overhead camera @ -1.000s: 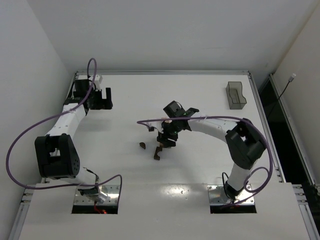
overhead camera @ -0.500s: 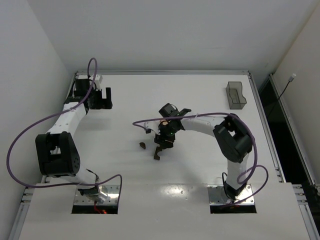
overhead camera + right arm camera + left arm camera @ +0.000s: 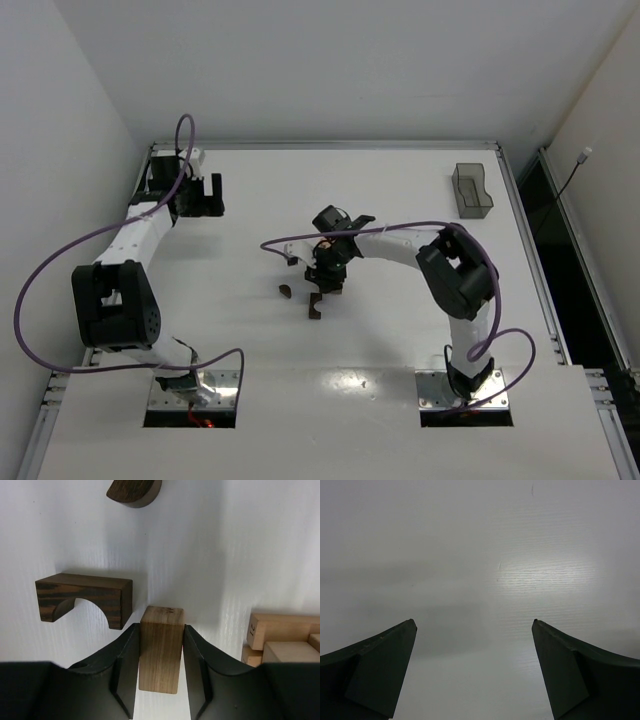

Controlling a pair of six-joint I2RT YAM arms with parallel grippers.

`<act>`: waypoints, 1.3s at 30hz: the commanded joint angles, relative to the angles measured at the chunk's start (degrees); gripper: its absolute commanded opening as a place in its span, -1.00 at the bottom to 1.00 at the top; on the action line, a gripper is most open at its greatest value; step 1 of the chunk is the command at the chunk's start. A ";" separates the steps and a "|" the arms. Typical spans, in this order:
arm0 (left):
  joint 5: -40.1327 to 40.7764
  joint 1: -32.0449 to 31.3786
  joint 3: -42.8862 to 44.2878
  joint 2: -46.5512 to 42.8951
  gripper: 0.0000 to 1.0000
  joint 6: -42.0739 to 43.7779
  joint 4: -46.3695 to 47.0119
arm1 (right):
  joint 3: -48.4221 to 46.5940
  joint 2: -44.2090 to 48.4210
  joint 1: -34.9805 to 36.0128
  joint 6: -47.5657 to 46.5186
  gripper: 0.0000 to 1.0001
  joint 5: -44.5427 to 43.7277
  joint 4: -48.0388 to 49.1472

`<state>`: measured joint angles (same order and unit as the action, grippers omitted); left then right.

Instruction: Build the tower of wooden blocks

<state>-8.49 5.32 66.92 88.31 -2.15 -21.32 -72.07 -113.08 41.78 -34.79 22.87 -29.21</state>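
Note:
In the right wrist view my right gripper (image 3: 161, 626) is shut on a light tan wood block (image 3: 161, 650), and both fingers press its long sides as it rests on the white table. A dark brown arch block (image 3: 85, 595) lies just to its left. A dark half-round piece (image 3: 135, 490) sits farther off. At the right edge is a low group of tan blocks (image 3: 285, 637); I cannot tell if it is the tower. From above, the right gripper (image 3: 327, 272) is mid-table, near the arch block (image 3: 314, 306). My left gripper (image 3: 207, 196) stands open at the far left.
A grey translucent tray (image 3: 471, 190) stands at the back right of the table. The left wrist view shows the left gripper (image 3: 473, 622) over bare white table. A purple cable loops out from each arm.
The right arm has swung a little left and down onto the pieces, and its jaws have narrowed onto the tan block. The left arm has not moved.

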 commanded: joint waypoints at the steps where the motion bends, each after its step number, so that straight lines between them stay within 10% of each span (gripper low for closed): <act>1: 0.23 -0.49 2.08 0.02 1.00 0.13 0.49 | -2.63 -1.00 0.67 -0.99 -0.39 0.33 -0.32; 8: 0.76 -0.49 2.08 0.02 1.00 0.13 0.49 | -3.25 -1.01 1.29 -0.99 -1.00 0.33 -2.07; 23: 0.23 -0.49 -1.43 -1.74 1.00 -1.01 2.95 | -6.49 13.94 1.29 29.74 -1.00 2.18 -0.76; 39: 1.28 -0.49 -1.96 -2.27 1.00 -1.01 2.95 | -28.65 -1.26 -2.75 69.67 -1.00 -32.37 -15.26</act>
<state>-7.49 5.32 65.17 88.25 -2.46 -20.03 -99.48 -112.92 40.36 25.65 -3.38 -39.62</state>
